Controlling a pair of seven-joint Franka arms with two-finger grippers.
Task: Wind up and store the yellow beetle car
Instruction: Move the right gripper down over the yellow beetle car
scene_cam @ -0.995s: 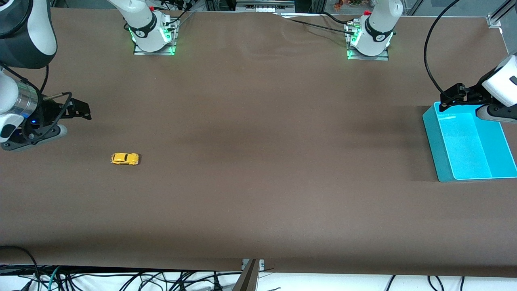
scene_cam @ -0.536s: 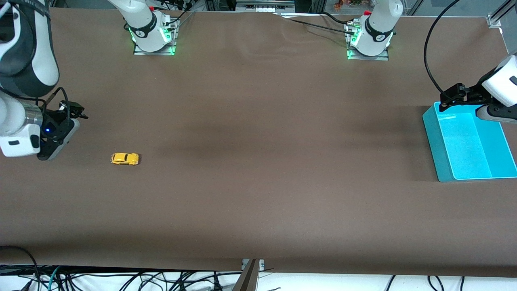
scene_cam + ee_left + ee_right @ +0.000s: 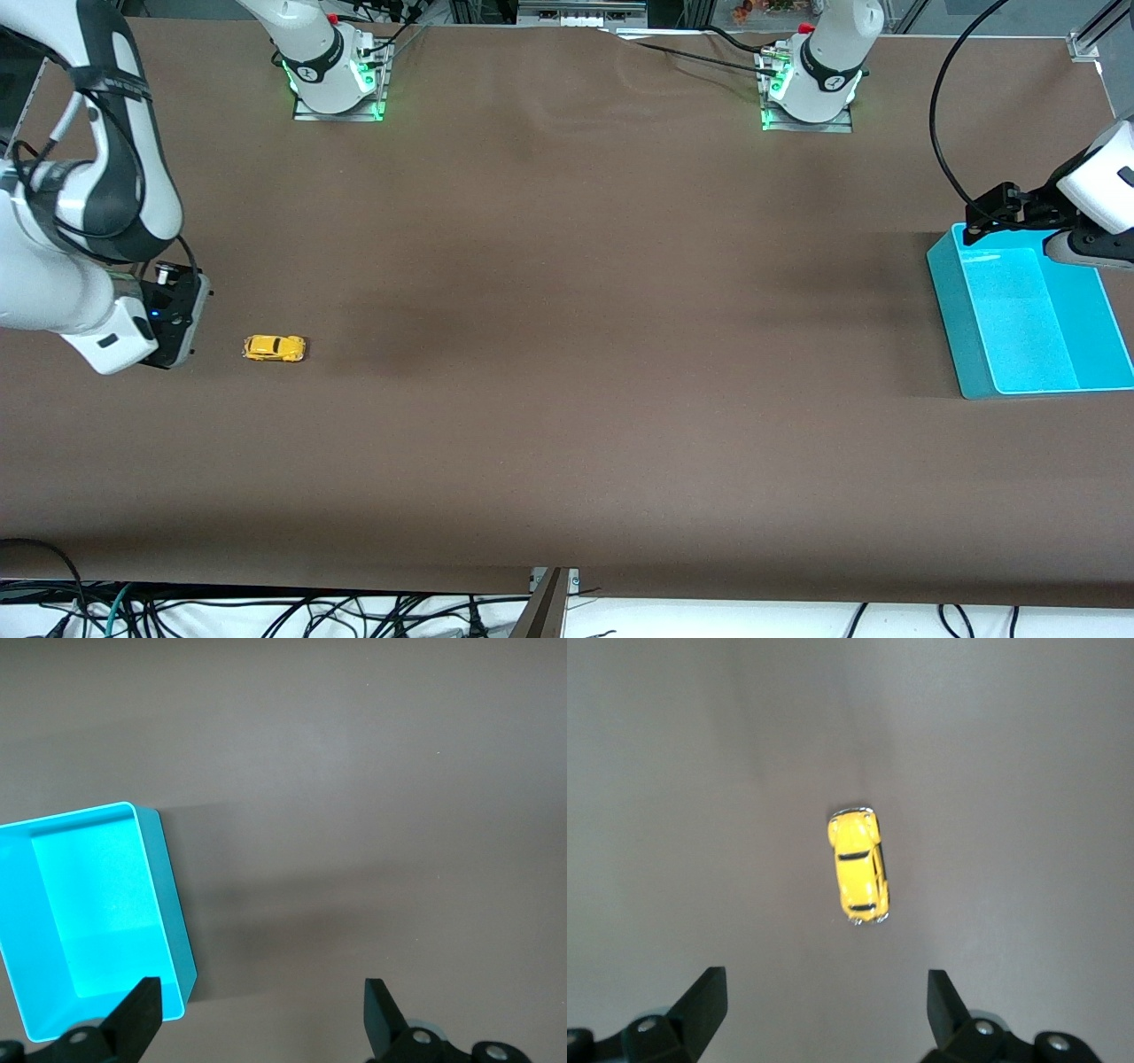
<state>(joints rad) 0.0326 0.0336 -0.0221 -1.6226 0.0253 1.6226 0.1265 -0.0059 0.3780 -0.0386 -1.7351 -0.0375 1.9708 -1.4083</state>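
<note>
The yellow beetle car sits on the brown table toward the right arm's end; light, rigid and slick is judged, best pinched across its flanks. The right gripper hangs just beside it, spread wide and empty. The left gripper, gaping and empty too, waits over the blue bin's edge.

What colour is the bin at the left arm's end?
Bright cyan bin, shown best in the left wrist view.
</note>
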